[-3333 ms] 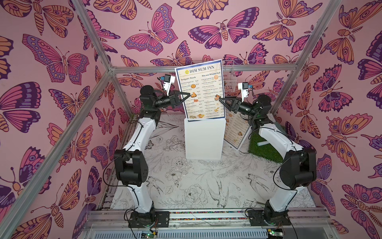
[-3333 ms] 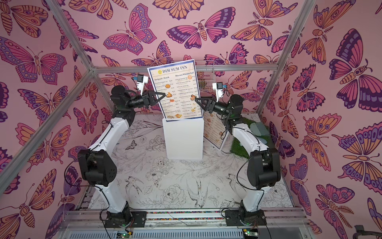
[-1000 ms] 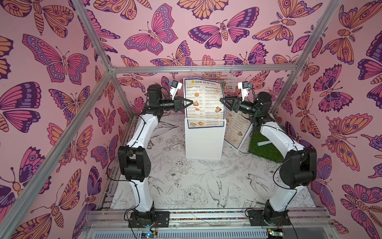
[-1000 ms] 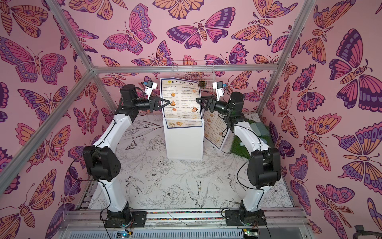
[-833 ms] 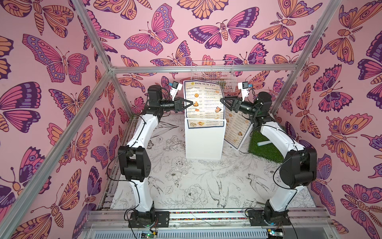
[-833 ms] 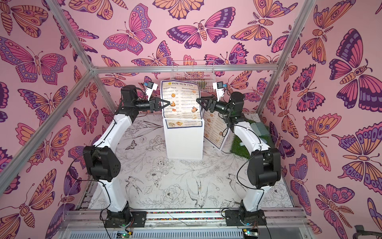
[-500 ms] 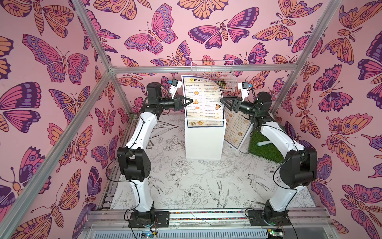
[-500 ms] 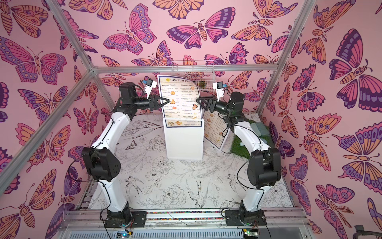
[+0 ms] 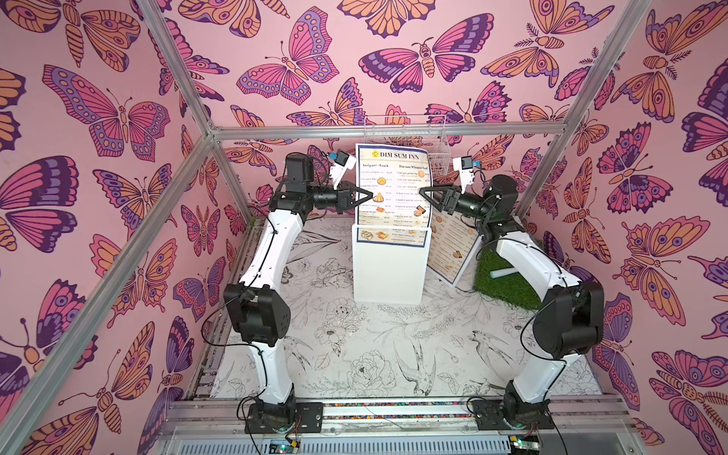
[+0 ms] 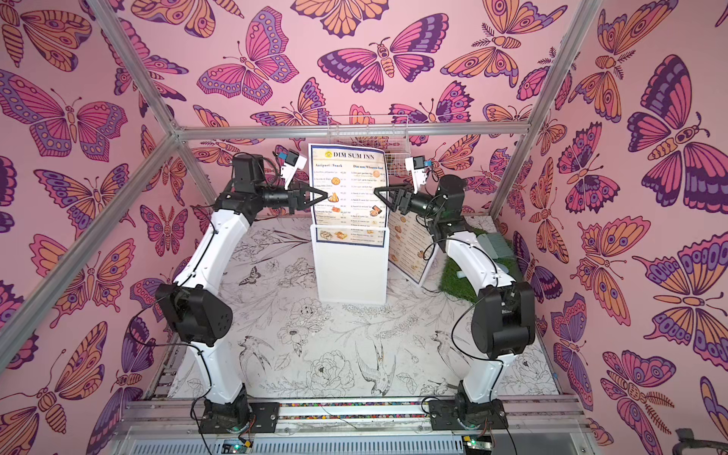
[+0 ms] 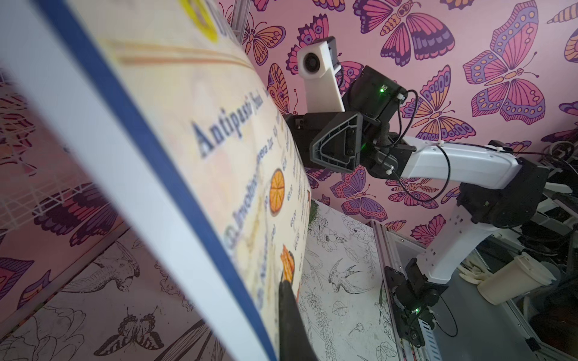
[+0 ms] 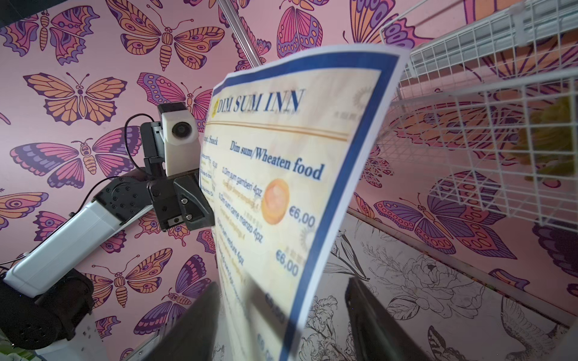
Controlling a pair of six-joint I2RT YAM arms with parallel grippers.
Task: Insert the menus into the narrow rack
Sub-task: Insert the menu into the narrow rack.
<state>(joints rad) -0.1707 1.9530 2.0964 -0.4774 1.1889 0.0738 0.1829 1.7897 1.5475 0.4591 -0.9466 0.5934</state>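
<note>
Standing partly inserted in the white narrow rack (image 9: 388,272) at far centre, one cream, blue-bordered laminated menu (image 9: 392,185) is pinched at its left edge by the left gripper (image 9: 370,195). The right gripper (image 9: 422,193) gapes astride its right edge. The second, matching menu (image 9: 453,248) leans just right of the rack, not yet inserted.

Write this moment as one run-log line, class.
left claw: shut on upright menu, side edge | right claw: open, straddling opposite edge | upright menu: lower end in rack | second menu: leaning beside rack
</note>
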